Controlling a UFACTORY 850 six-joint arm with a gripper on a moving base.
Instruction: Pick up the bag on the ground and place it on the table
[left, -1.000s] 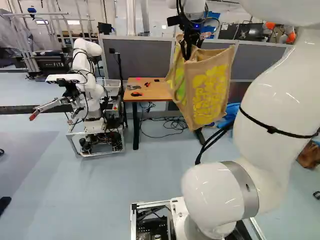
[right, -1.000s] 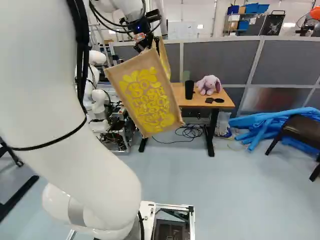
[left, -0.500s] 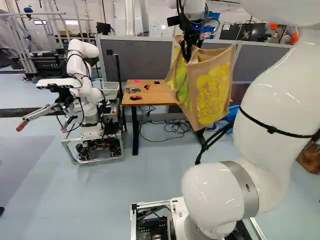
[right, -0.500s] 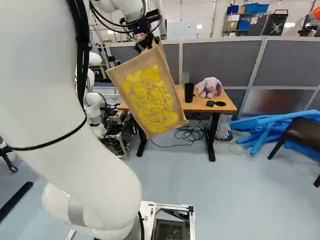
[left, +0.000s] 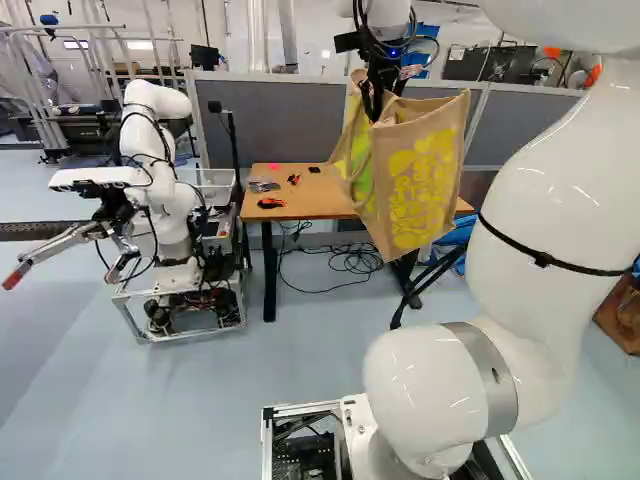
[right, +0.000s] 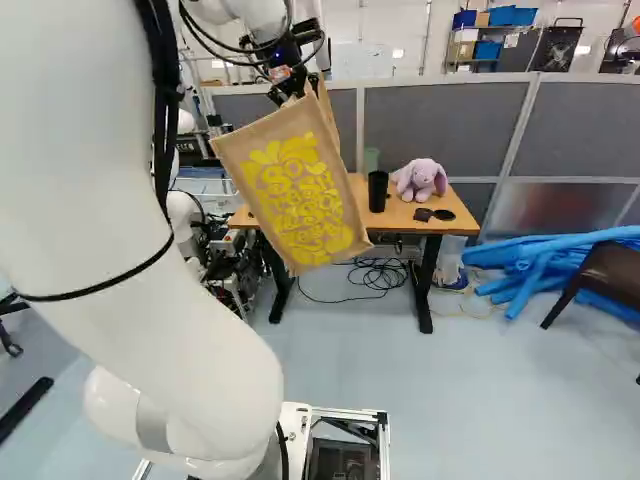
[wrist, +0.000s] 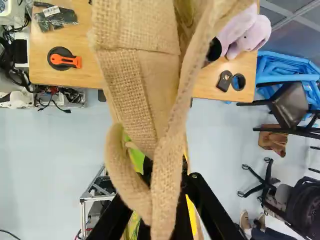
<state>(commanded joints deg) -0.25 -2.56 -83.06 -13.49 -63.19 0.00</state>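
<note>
Jaws grip bag (left: 415, 185) hanging below.

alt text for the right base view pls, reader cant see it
A tan bag with yellow lettering hangs tilted from the white arm's black hand, in front of a wooden table. On the table are a purple plush toy and a black cup, with grey partitions behind. Blue tubes lie at the view's right, beside a dark chair.
</note>
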